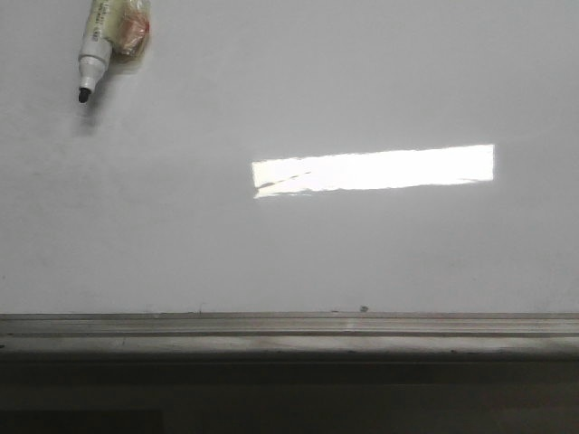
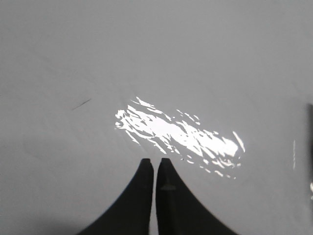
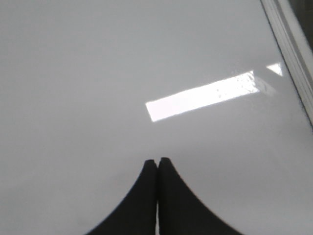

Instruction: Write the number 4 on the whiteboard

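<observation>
The whiteboard (image 1: 298, 253) fills the front view, glossy and white-grey. No number 4 is in view on it. A white marker (image 1: 98, 50) with a black tip lies at the board's far left, its tip pointing toward the near edge. My left gripper (image 2: 155, 161) hovers over the whiteboard (image 2: 205, 58), shut with nothing between its fingers. A short thin dark slanted mark (image 2: 80, 104) shows on the board in the left wrist view. My right gripper (image 3: 157, 160) is shut and empty over the whiteboard (image 3: 98, 73). Neither gripper shows in the front view.
A grey metal ledge (image 1: 289, 330) runs along the board's near edge, with dark space below it. A bright rectangular glare (image 1: 375, 169) lies mid-board. The board's frame (image 3: 288, 39) crosses a corner of the right wrist view.
</observation>
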`<state>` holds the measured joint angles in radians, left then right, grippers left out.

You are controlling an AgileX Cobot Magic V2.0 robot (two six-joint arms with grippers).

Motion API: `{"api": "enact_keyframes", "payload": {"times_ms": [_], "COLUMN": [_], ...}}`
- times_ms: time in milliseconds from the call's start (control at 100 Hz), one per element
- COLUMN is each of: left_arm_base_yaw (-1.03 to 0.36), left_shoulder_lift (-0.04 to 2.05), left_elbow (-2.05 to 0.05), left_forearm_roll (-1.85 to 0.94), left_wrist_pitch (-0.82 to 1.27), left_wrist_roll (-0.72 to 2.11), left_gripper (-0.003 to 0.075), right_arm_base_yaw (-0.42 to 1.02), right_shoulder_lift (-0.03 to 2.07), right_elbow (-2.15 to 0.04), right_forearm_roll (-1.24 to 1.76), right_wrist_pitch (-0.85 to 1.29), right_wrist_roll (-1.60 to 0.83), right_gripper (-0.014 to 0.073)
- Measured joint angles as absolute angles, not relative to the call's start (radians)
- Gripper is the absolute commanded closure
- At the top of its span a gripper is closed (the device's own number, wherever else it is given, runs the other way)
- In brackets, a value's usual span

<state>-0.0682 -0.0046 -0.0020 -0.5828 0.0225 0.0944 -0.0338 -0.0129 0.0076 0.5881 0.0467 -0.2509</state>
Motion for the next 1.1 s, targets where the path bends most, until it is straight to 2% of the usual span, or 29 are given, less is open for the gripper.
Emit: {"api": "enact_keyframes", "payload": {"times_ms": [130,270,370,530,720,770,810,920,960,1011,1101], "left_arm_base_yaw": [-0.068,-0.071,-0.071,-0.071,-0.071,-0.071,-0.071,-0.073,-0.073,-0.073,-0.073], "left_shoulder_lift": [-0.005,-0.005,0.022,0.201,0.424,0.474,0.501,0.574,0.596,0.619,0.662], "left_elbow": [-0.002,-0.020,-0.096,-0.298,-0.511,-0.549,-0.575,-0.614,-0.620,-0.624,-0.627], "left_forearm_roll": [-0.766,-0.801,-0.722,-0.546,-0.527,-0.546,-0.570,-0.670,-0.720,-0.781,-0.909], "left_wrist_pitch": [-0.008,0.026,0.151,0.389,0.584,0.614,0.636,0.666,0.668,0.668,0.668], "left_wrist_roll": [0.094,0.094,0.094,0.102,0.224,0.265,0.306,0.413,0.451,0.495,0.593], "left_gripper": [0.0741,0.0741,0.0741,0.0741,0.0730,0.0692,0.0634,0.0391,0.0320,0.0291,0.0318], "right_arm_base_yaw": [-0.034,-0.034,-0.034,-0.034,-0.034,-0.034,-0.034,-0.034,-0.034,-0.034,-0.034], "right_shoulder_lift": [-0.013,-0.013,0.019,0.210,0.442,0.483,0.510,0.547,0.549,0.550,0.550], "right_elbow": [0.008,-0.003,-0.056,-0.218,-0.373,-0.400,-0.418,-0.447,-0.452,-0.459,-0.462], "right_forearm_roll": [0.758,0.786,0.741,0.616,0.533,0.528,0.526,0.524,0.524,0.524,0.522], "right_wrist_pitch": [0.021,0.069,0.140,0.280,0.432,0.459,0.478,0.512,0.524,0.530,0.534], "right_wrist_roll": [-0.247,-0.243,-0.243,-0.243,-0.256,-0.261,-0.265,-0.267,-0.268,-0.268,-0.268], "right_gripper": [0.0656,0.0654,0.0654,0.0655,0.0636,0.0582,0.0507,0.0247,0.0196,0.0176,0.0179]}}
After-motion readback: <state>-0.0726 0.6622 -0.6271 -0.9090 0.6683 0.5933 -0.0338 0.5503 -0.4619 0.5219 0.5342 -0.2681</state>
